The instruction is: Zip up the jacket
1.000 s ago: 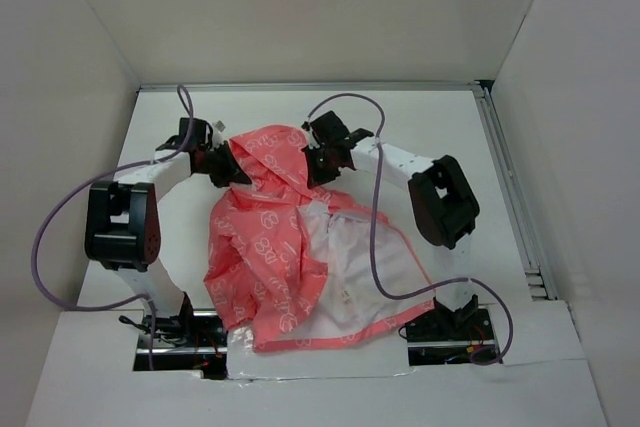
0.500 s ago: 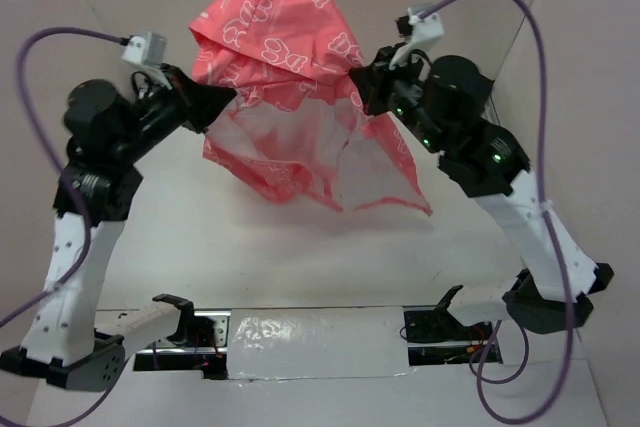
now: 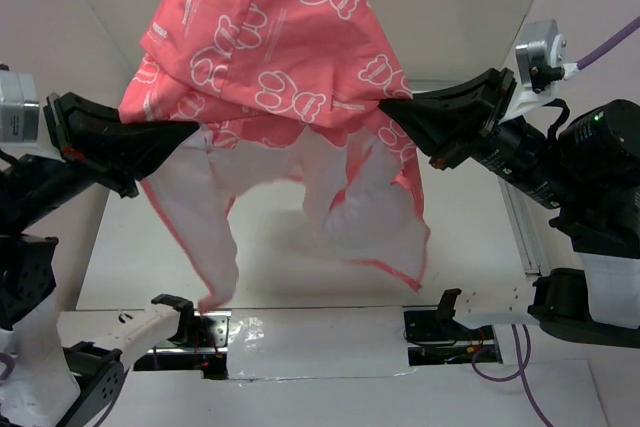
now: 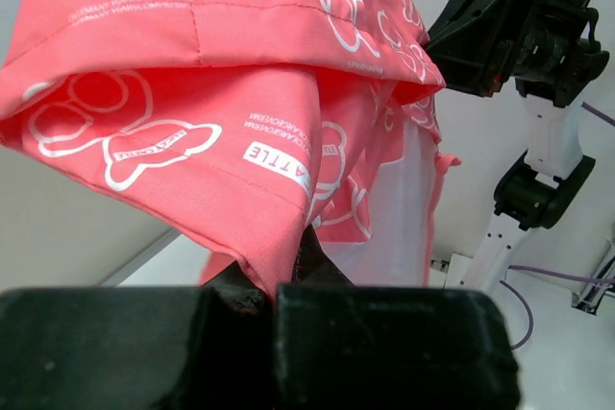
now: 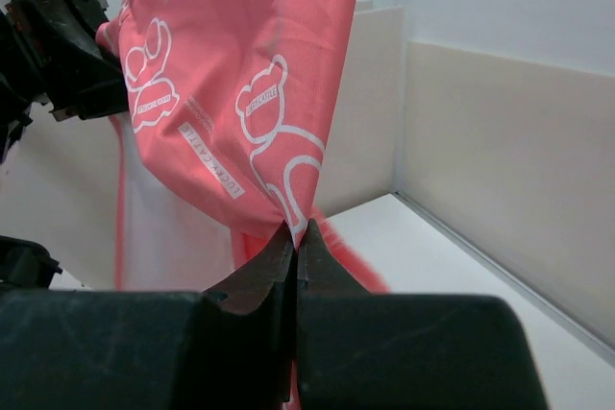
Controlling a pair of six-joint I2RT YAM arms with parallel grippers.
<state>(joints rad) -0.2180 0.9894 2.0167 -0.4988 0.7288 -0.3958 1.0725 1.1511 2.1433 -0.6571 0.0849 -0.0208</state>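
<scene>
The coral-pink jacket [image 3: 270, 57] with white printed pattern hangs in the air between both arms, high above the table, its pale lining [image 3: 350, 197] drooping below. My left gripper [image 3: 190, 134] is shut on a fold of its left side; the pinched fabric also shows in the left wrist view [image 4: 274, 266]. My right gripper [image 3: 388, 107] is shut on its right edge, seen in the right wrist view [image 5: 296, 232]. The zipper and chest mark are hidden in the folds.
White table [image 3: 470, 247] lies below, with grey walls around it. A metal rail [image 3: 520, 237] runs along the table's right edge. The arm bases [image 3: 440, 322] sit at the near edge on either side of a foil-covered strip [image 3: 310, 342].
Both arms have lifted the jacket from the table up high toward the camera. It now hangs stretched between the grippers.
</scene>
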